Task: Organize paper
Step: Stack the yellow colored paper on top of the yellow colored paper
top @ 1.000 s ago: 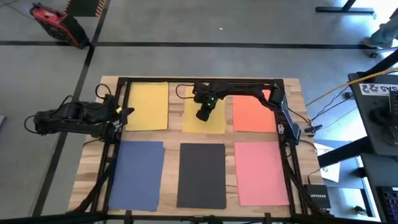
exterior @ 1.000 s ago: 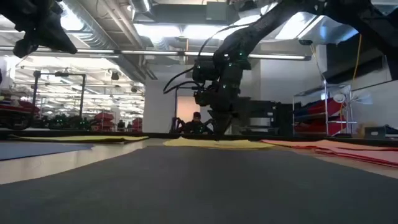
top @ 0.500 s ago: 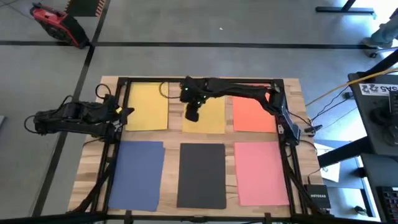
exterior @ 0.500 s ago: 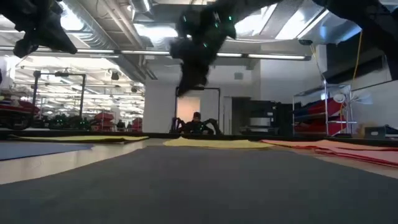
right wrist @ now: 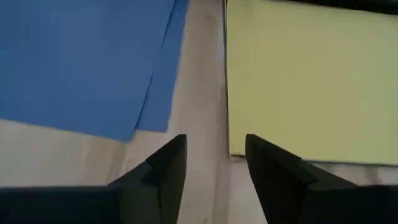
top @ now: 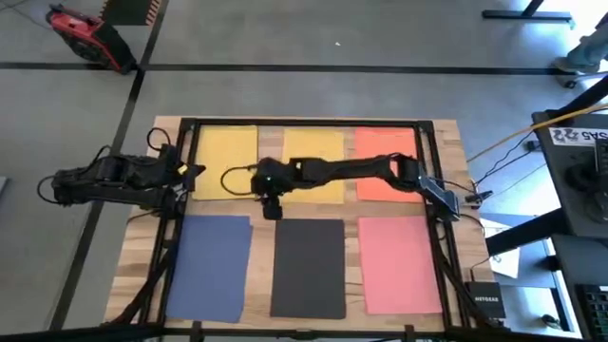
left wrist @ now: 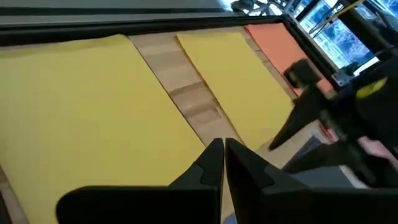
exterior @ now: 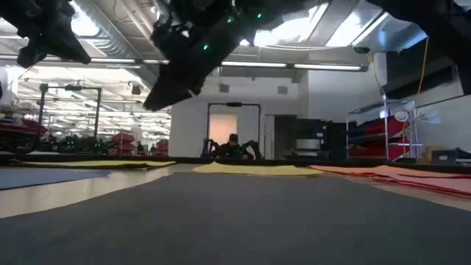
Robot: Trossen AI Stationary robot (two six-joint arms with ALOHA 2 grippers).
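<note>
1. In the high view we see six sheets in two rows on the table: far row, left yellow sheet, middle yellow sheet, orange sheet; near row, blue sheet, black sheet, pink sheet. All lie with their long axes running from the near edge to the far edge. The right gripper hangs over the bare wood where the blue, black and two yellow sheets nearly meet, the right arm stretched across the middle yellow sheet. The left gripper waits at the left yellow sheet's outer edge, nearer that sheet than the right one is.

2. In the low view we see the right arm's dark bulk well above the sheets, touching none. The black sheet fills the foreground; a person sits far behind in the room.

3. In the left wrist view we see the left gripper with its fingers pressed together, over the left yellow sheet, the strip of wood just beyond.

4. In the right wrist view we see the right gripper with fingers spread and holding nothing, straddling the wooden strip. The blue sheet lies to one side with a second blue layer fanned out beneath it; a yellow sheet lies to the other. We judge either edge is reachable, with open wood for sliding.
</note>
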